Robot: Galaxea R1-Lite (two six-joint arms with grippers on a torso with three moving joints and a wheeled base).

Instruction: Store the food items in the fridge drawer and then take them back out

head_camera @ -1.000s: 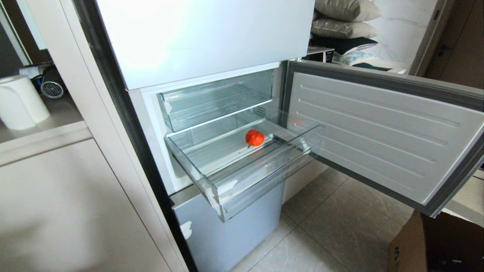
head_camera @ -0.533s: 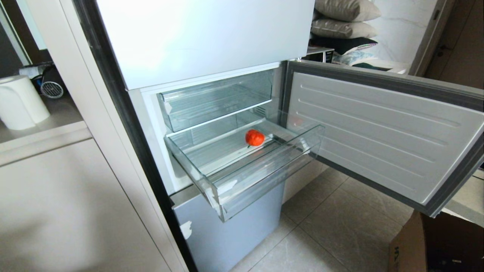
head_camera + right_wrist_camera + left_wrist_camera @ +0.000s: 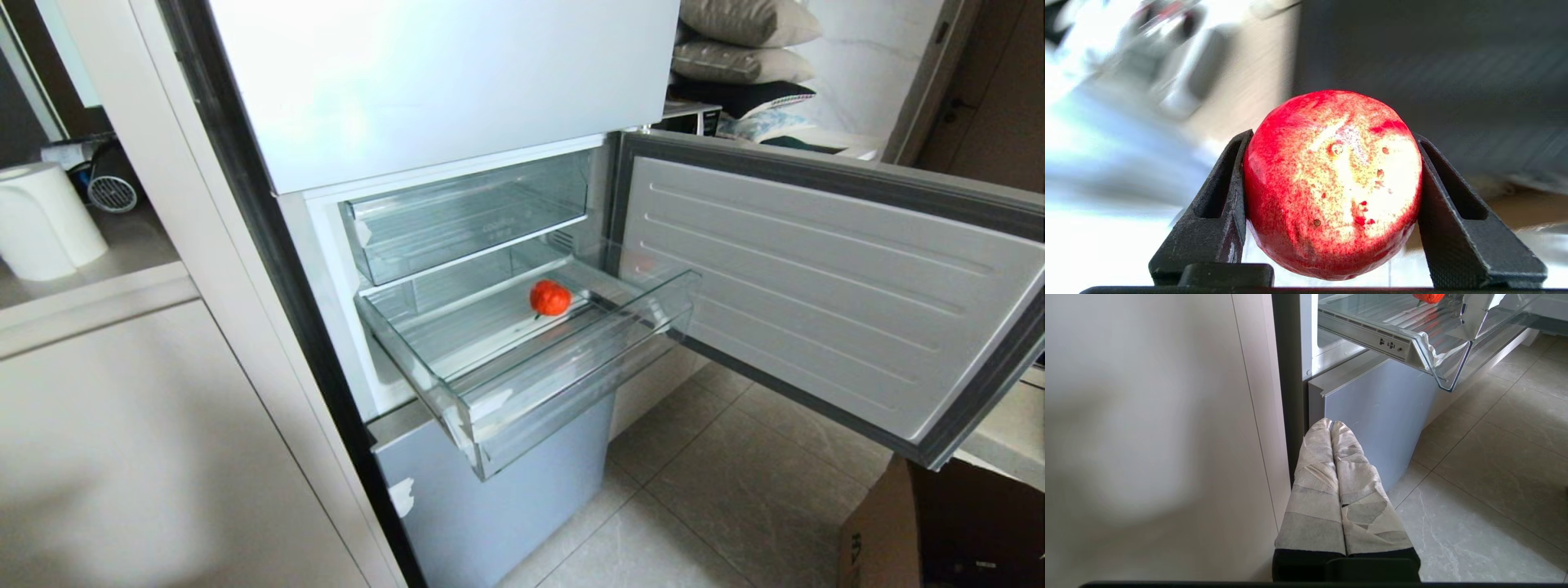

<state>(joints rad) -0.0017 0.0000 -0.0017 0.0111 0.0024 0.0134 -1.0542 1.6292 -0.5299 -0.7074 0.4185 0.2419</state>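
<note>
The pulled-out clear fridge drawer [image 3: 522,359] carries 1 small red tomato [image 3: 550,297] on its ribbed floor, near the back.

So the fridge drawer [image 3: 571,359] is sitting pulled out, a wide deep clear plastic bin with a ribbed floor and a thick see-through front lip. A small round red-orange tomato [image 3: 551,297] is lying on that floor, toward the back. A second food item, a round red apple [image 3: 1333,185] speckled with yellow, is being pinched between two black fingers.
</note>
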